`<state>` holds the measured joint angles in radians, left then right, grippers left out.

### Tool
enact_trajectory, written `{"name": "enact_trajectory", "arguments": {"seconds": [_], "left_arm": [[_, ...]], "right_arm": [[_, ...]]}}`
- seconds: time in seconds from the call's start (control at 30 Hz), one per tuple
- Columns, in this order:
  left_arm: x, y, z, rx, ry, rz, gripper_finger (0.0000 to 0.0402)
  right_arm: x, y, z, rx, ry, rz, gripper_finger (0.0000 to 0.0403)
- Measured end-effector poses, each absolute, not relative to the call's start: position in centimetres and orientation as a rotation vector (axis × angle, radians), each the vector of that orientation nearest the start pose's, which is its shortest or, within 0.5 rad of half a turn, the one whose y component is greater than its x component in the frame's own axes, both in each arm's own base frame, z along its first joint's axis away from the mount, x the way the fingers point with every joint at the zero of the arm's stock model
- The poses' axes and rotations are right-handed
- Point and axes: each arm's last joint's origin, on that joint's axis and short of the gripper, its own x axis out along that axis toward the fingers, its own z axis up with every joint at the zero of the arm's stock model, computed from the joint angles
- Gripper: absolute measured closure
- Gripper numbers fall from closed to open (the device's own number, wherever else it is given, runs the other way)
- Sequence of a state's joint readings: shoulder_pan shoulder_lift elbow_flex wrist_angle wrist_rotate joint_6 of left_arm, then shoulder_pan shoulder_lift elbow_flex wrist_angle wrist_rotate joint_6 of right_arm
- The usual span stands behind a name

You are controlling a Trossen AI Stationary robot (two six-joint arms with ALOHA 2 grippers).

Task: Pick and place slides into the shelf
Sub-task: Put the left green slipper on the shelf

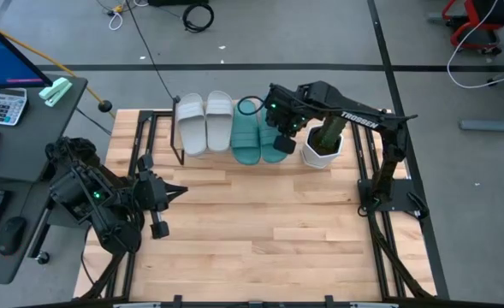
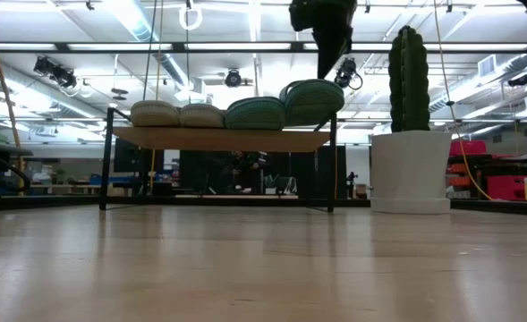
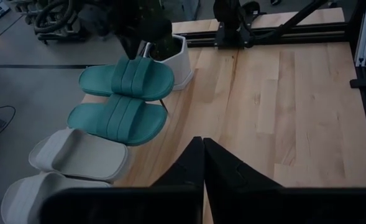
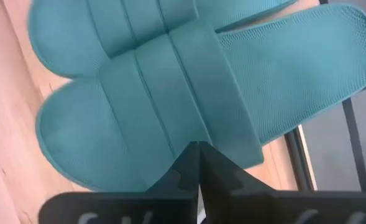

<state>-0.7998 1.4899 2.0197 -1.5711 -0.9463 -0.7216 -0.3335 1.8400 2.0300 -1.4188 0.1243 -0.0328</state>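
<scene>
Hanging above the shelf, the right gripper had its fingers pressed together and held nothing, poised just over the strap of the outermost teal slide. All four slides sat in a row on the shelf's wooden board: two pale ones beside two teal ones, with a potted cactus standing next to the last teal one. The left gripper waited well apart over the bare table, its fingers closed and empty.

A potted cactus stands on the table, calculator on the separate desk
</scene>
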Motion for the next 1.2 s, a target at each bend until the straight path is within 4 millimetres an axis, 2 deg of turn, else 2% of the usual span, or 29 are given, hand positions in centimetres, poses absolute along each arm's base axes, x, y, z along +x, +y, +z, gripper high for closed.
{"name": "enact_trajectory", "arguments": {"seconds": [0.17,0.33,0.57,0.67,0.83,1.03,1.2], "left_arm": [[17.2,-14.3,46.9,0.104,0.564,0.351,0.0383],[17.2,-14.3,46.9,0.105,0.564,0.351,0.0396],[17.2,-14.3,46.9,0.104,0.563,0.352,0.0383],[17.2,-14.3,46.9,0.105,0.562,0.352,0.0387],[17.2,-14.3,46.9,0.105,0.562,0.353,0.0397],[17.4,-14.1,46.9,0.103,0.562,0.365,0.0383],[17.5,-13.9,46.9,0.108,0.565,0.374,0.0396]], "right_arm": [[32.5,-11.8,37.1,0.041,1.314,-0.426,0.0382],[32.1,-12.1,36.4,0.020,1.374,-0.453,0.0398],[32.3,-12.7,33.4,0.037,1.453,-0.446,0.0400],[32.5,-12.7,32.6,0.043,1.441,-0.436,0.0398],[33.2,-12.5,32.7,0.054,1.378,-0.401,0.0400],[33.7,-12.5,33.0,0.070,1.324,-0.350,0.0400],[33.9,-12.6,33.1,0.060,1.296,-0.352,0.0401]]}}
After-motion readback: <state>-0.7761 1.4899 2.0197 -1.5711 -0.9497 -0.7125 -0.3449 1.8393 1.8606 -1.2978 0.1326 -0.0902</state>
